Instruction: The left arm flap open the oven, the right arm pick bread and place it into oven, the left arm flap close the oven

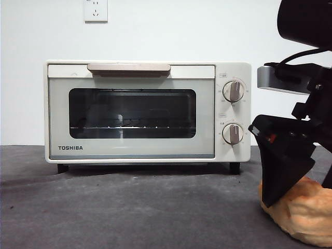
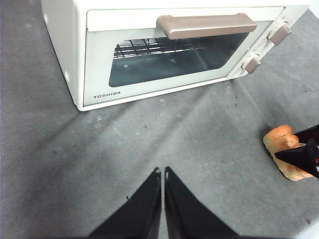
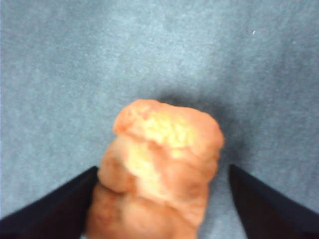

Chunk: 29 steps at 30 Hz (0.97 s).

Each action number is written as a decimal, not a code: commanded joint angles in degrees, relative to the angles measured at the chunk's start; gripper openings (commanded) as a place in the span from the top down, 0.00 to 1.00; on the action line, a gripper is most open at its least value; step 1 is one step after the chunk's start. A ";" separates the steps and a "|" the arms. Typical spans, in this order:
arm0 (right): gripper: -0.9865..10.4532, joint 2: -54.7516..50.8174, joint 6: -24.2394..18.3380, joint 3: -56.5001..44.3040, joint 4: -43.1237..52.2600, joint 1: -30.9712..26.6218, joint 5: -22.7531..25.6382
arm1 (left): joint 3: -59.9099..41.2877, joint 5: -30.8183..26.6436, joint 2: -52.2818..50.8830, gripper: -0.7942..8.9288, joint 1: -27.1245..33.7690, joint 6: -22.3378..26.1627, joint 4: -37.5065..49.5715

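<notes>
The right gripper straddles the bread on the grey table, jaws spread wide with one on each side of the loaf, placed as if for a pinch across its width. One jaw sits against the crust; the other stands clear, so nothing is gripped yet. Away from the gripper, across the table, the oven stands with its door shut, handle untouched, meaning the loaf has no way in for now. The left gripper hangs over bare table before the oven, jaws nearly together and empty.
</notes>
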 commanded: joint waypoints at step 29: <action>0.79 -17.07 -4.48 12.85 -12.57 1.22 -1.29 | 3.54 -4.55 12.76 0.90 -13.25 -10.56 24.24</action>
